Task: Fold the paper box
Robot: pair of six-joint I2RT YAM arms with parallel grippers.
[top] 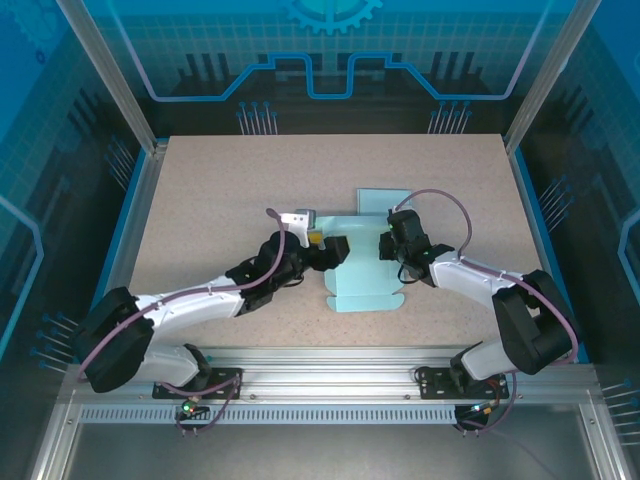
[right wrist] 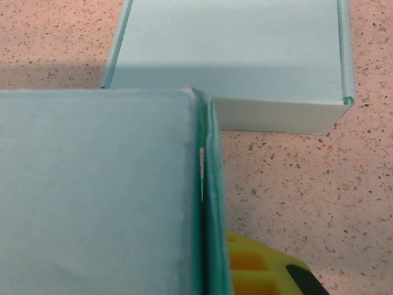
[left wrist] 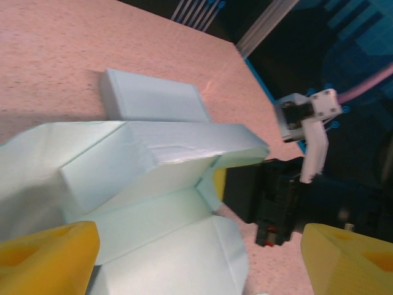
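Yellow moulded fingers (left wrist: 49,258) of the left gripper (left wrist: 199,261) stand wide apart and clasp nothing. The pale blue paper box (left wrist: 153,184) lies between them on the speckled beige table (left wrist: 55,49) (its creased flaps half raised). At the box's right side, the right gripper (top: 386,246) is pinched tight on one smooth, upright card wall (right wrist: 98,196). A closed box (right wrist: 227,49) with a folded rim lies beyond it.

No legible text or labels anywhere.
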